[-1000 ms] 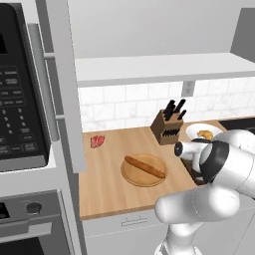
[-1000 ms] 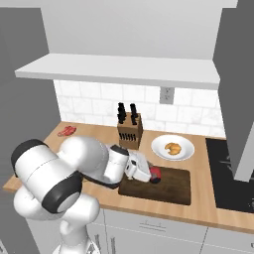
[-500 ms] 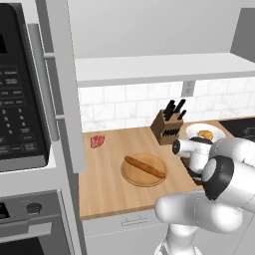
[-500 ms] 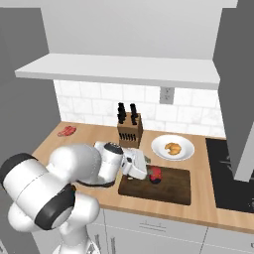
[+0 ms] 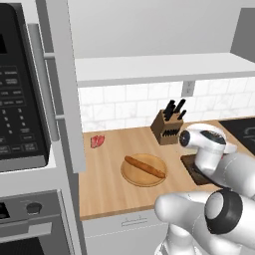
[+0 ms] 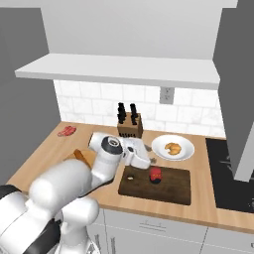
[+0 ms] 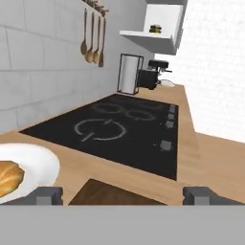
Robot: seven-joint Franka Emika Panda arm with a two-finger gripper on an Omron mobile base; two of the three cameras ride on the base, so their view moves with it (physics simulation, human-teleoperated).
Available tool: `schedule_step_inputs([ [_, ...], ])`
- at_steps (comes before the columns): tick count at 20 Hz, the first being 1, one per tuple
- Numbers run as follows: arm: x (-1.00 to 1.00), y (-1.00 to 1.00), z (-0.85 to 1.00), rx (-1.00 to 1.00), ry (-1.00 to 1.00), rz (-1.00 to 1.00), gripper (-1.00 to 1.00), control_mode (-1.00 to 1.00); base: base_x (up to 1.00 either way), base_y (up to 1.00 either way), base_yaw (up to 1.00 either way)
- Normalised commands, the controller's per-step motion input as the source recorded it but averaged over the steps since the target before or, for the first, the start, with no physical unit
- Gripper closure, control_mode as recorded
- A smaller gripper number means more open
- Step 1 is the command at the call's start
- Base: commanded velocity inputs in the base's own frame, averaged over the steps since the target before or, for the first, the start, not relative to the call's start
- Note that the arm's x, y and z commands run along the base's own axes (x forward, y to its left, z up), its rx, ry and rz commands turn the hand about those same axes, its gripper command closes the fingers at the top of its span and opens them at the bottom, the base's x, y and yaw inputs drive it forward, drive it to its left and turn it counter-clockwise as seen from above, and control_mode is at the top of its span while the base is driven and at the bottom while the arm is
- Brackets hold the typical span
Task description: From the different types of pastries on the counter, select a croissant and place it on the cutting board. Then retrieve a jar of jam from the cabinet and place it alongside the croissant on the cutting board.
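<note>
The red jar of jam (image 6: 156, 174) with its black lid stands on the dark-brown cutting board (image 6: 171, 188), free of any grip. My gripper (image 6: 149, 159) hovers just left of and above the jar, its jaws wide apart and nothing between them. The croissant (image 6: 172, 148) lies on a white plate (image 6: 187, 149) behind the board. In the hand view the fingertips (image 7: 46, 195) stand far apart over the cutting board (image 7: 112, 194), with the croissant (image 7: 8, 178) on the plate (image 7: 38, 162) at lower left. My arm hides most of the cutting board (image 5: 191, 164) in the left base view.
A knife block (image 6: 130, 125) stands at the tiled wall. A baguette (image 5: 144, 167) lies on a round light-wood board (image 5: 134, 177). A small red-pink item (image 5: 97, 141) sits far left. A black cooktop (image 6: 233, 173) lies right of the board. The cabinet shelf (image 6: 119, 72) hangs overhead.
The gripper has opened and let go of the jar, which now stands alone on the board. The hand has drawn back a little to the left and up.
</note>
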Motion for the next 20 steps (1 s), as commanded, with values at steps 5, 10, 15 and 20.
schedule_step_inputs([
  [5, 0.06, -0.26, 0.40, 0.11, 0.34, 0.32, -1.00, -1.00, 0.00, 0.00, 0.00],
  [10, 0.29, -0.05, 0.14, 0.09, 0.58, 0.34, -1.00, -1.00, 0.00, 0.00, 0.00],
  [15, 0.48, -0.07, 0.00, -0.05, 0.31, 0.29, -1.00, -1.00, 0.00, 0.00, 0.00],
  [20, 0.49, -0.27, 0.00, -0.03, 0.12, 0.33, -1.00, -1.00, 0.00, 0.00, 0.00],
])
